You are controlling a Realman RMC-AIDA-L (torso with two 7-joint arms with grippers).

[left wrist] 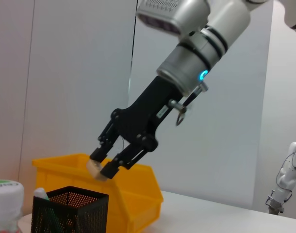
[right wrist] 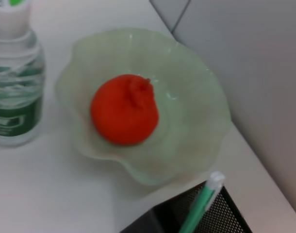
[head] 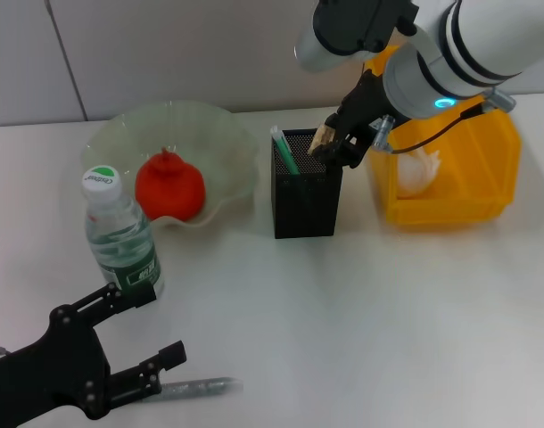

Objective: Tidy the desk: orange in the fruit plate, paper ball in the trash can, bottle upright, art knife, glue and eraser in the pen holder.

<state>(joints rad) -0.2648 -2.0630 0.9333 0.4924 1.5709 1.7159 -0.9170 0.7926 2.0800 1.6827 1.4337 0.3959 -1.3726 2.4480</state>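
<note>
**Eraser held over the holder**

While the left gripper (head: 156,325) hovers at about 7 o'clock well above the desk (head: 361,321), its fingers spread apart and closed on nothing, the right gripper (head: 336,143) hangs over the holder (head: 306,192) near the middle. Its black fingers (left wrist: 120,162) are pinched on the eraser (head: 322,136), a small beige block. From the left wrist view the eraser (left wrist: 94,168) is above the holder's (left wrist: 70,211) rim, clear of the mesh and not yet inside.

A green and white stick (head: 284,150) stands slanted in the holder, leaning toward 10 o'clock; the right wrist view shows its pale tip (right wrist: 213,182) poking out above the mesh.

Just beside the holder at 3 o'clock stands the yellow bin (head: 486,192), with the paper ball (head: 416,174) lying inside it.

At 10 o'clock from the holder rests the plate (head: 223,147), and the orange (head: 169,187) sits in it, nub upward.

Standing upright at 8 o'clock from the plate, just off its rim, is the bottle (head: 120,236), white cap on top. The left gripper's upper finger reaches to the bottle's base; I cannot tell whether they touch.

A thin grey pen-like object (head: 201,387) lies flat on the desk at 6 o'clock, by the left gripper's lower finger.
</note>
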